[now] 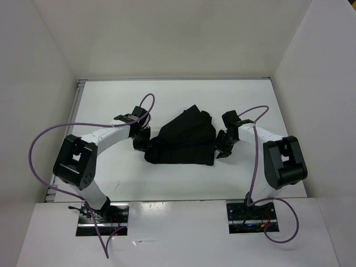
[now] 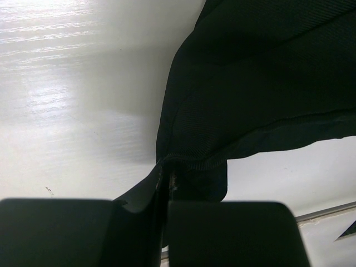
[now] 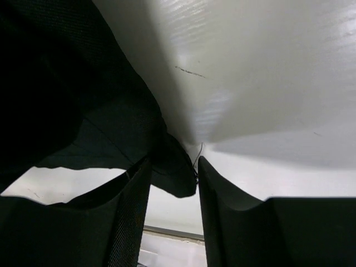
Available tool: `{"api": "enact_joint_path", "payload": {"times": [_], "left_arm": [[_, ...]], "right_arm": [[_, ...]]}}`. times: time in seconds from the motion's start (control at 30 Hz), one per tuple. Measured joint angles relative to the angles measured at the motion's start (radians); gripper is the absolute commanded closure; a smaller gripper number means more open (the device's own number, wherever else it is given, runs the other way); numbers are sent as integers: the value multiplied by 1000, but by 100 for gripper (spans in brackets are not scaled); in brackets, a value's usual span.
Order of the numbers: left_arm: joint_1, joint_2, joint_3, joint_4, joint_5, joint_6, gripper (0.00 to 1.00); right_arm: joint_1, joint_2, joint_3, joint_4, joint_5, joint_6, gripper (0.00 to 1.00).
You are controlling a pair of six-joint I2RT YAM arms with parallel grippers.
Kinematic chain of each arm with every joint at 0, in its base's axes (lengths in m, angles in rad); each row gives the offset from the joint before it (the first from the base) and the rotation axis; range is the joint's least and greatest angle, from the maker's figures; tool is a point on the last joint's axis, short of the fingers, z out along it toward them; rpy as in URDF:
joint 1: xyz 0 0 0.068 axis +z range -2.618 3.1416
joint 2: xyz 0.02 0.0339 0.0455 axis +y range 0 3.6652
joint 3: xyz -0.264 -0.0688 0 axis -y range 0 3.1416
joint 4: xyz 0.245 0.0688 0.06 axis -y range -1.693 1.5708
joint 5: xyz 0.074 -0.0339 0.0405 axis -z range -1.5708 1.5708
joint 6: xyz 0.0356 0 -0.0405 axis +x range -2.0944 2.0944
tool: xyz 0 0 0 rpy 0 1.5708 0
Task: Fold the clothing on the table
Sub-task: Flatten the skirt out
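The black clothing [image 1: 183, 139] lies bunched in a rough triangle in the middle of the white table [image 1: 167, 94]. My left gripper [image 1: 142, 143] is at its left edge. In the left wrist view this gripper [image 2: 166, 178] is shut on a ribbed hem of the clothing [image 2: 267, 83], which hangs lifted off the table [image 2: 67, 83]. My right gripper [image 1: 222, 147] is at the garment's right edge. In the right wrist view it [image 3: 173, 167] stands open, a loose corner of the clothing [image 3: 67, 100] hanging between its fingers, which have a gap between them.
White walls [image 1: 39, 83] enclose the table on three sides. Purple cables [image 1: 39, 144] loop off both arms. A metal strip [image 1: 178, 79] marks the table's far edge. Bare tabletop [image 3: 267, 67] lies beyond the right gripper.
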Motion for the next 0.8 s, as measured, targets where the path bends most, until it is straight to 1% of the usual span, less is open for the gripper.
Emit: {"api": "enact_joint_path", "payload": {"times": [0.1, 0.17, 0.27, 0.33, 0.37, 0.4, 0.43, 0.47, 0.57, 0.63, 0.67, 0.73, 0.8], "left_arm": [[0, 4, 0, 0, 1, 1, 100], [0, 10, 0, 0, 2, 2, 100], [0, 15, 0, 1, 2, 17, 100], [0, 19, -1, 2, 1, 20, 100], [0, 23, -3, 3, 2, 20, 100], [0, 26, -7, 6, 2, 20, 100], [0, 30, -11, 8, 3, 21, 100], [0, 34, -17, 13, 7, 22, 100], [0, 45, -16, 14, 24, 42, 100], [0, 50, 26, -19, 31, 55, 100], [5, 54, 72, -38, 36, 68, 100], [16, 71, 207, -49, 61, 82, 100], [37, 100, 370, -47, 89, 97, 100]], "right_arm": [[0, 24, -3, 21, -10, 8, 59], [1, 48, -17, 43, -21, 11, 63], [7, 65, -27, 54, -72, 26, 63], [22, 69, -32, 60, -92, 33, 71], [33, 71, -34, 63, -98, 36, 78], [45, 72, -37, 64, -103, 40, 93], [56, 72, -40, 64, -103, 40, 98], [67, 72, -40, 62, -101, 50, 100], [84, 58, -28, 41, -63, 55, 100], [86, 48, 27, -31, -6, 49, 100], [87, 46, 76, -70, 21, 43, 100], [78, 40, 212, -121, 81, 18, 100], [54, 40, 397, -163, 126, -19, 100]]}}
